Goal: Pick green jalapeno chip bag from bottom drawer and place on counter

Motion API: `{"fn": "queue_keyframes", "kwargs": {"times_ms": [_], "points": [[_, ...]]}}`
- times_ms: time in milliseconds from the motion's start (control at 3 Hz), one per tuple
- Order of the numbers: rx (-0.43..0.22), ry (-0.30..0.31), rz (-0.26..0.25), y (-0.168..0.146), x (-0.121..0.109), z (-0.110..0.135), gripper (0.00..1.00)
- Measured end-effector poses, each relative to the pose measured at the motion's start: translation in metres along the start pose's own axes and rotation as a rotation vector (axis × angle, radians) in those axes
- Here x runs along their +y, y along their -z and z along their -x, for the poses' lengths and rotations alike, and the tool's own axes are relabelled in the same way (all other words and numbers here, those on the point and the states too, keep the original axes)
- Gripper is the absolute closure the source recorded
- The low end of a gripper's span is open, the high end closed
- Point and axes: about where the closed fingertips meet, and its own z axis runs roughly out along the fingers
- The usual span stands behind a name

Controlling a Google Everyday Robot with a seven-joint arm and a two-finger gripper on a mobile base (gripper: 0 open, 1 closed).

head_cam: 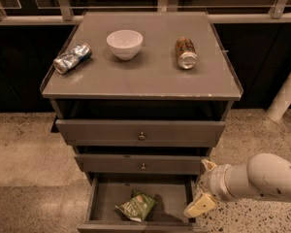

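Green jalapeno chip bag lay crumpled on the floor of the open bottom drawer, front centre, apart from both side walls. Gripper hung just outside the drawer's right wall, fingers spread, holding nothing. Judgement: shift left over the bag, descend straight, pinch its raised crumpled top. Middle drawer overhung the back, so headroom looked best near the front. Counter had bare room ahead of the bowl.
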Motion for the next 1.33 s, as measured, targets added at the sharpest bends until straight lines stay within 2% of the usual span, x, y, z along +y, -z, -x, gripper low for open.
{"fn": "queue_keyframes", "kwargs": {"times_ms": [333,667,1000,1333], "points": [[-0.001,-0.002,-0.001,-0.001,0.001,-0.001,0.00],[-0.041,-0.039,0.032,-0.034,0.000,-0.014,0.00],[-0.192,-0.040,0.038,-0.075,-0.022,-0.005,0.00],[-0.315,-0.048,0.064,-0.123,-0.032,-0.003,0.00]]}}
